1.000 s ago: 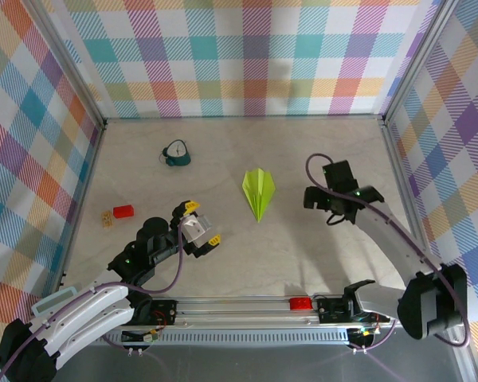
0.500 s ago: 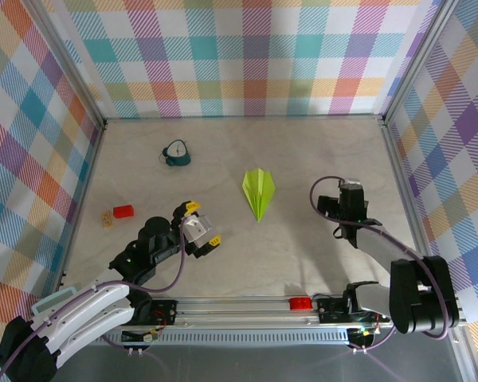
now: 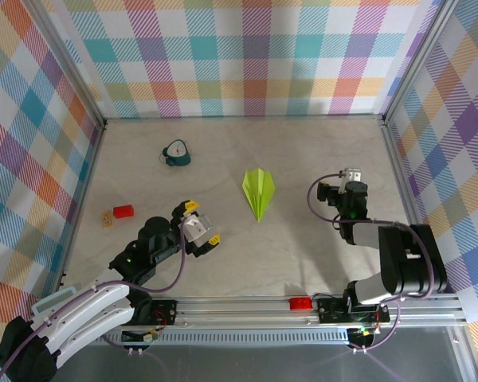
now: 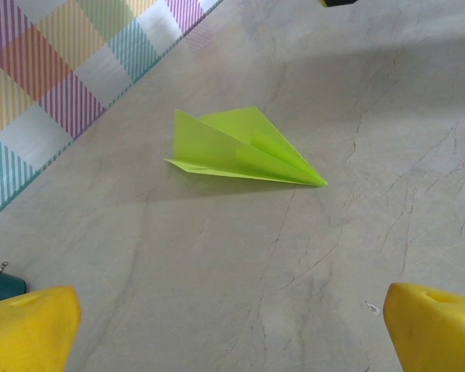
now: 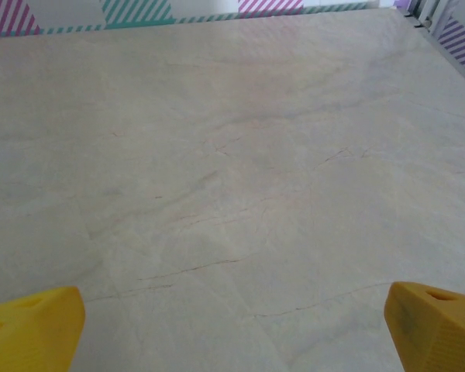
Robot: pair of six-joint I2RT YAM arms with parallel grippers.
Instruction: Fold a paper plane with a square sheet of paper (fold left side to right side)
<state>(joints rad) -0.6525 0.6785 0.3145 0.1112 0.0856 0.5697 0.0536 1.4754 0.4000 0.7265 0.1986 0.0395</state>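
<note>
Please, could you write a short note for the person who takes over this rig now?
Left gripper: jaws open, empty, near-left of the paper plane.
Right gripper: jaws open, empty, above the table, right of the plane.
Paper plane: lies on the table, nose toward the near edge, touched by neither gripper.
Done: the folding looks complete. Left: probably nothing more to fold.

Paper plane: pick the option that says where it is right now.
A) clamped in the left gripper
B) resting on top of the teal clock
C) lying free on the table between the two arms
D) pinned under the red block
C: the paper plane lies on the bare table, apart from the open left gripper and the open right gripper, with nothing touching it.
</note>
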